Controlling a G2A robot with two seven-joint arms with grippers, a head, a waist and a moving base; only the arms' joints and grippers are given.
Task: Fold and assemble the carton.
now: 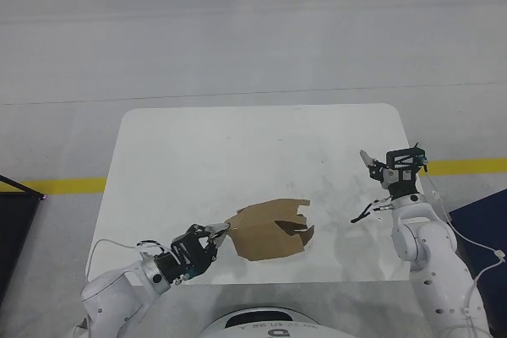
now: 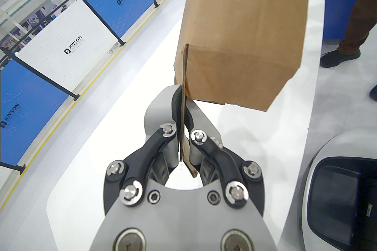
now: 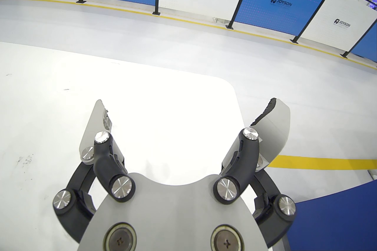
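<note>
A brown cardboard carton (image 1: 272,229) is held up over the front middle of the white table (image 1: 203,152), partly folded, with notched flaps on its right side. My left gripper (image 1: 222,232) is shut on the carton's left edge flap. In the left wrist view the carton (image 2: 244,28) rises beyond the gripper (image 2: 183,111), and a thin cardboard flap stands pinched edge-on between the pads. My right gripper (image 1: 371,188) hangs open over the table's right edge, well apart from the carton. Its fingers (image 3: 272,116) are spread wide with nothing between them.
Yellow floor tape (image 1: 68,184) runs behind both sides of the table. A dark frame (image 1: 4,220) stands at the left, a blue panel (image 1: 498,220) at the right. A person's leg and shoe (image 2: 350,43) stand beyond the table's far side in the left wrist view.
</note>
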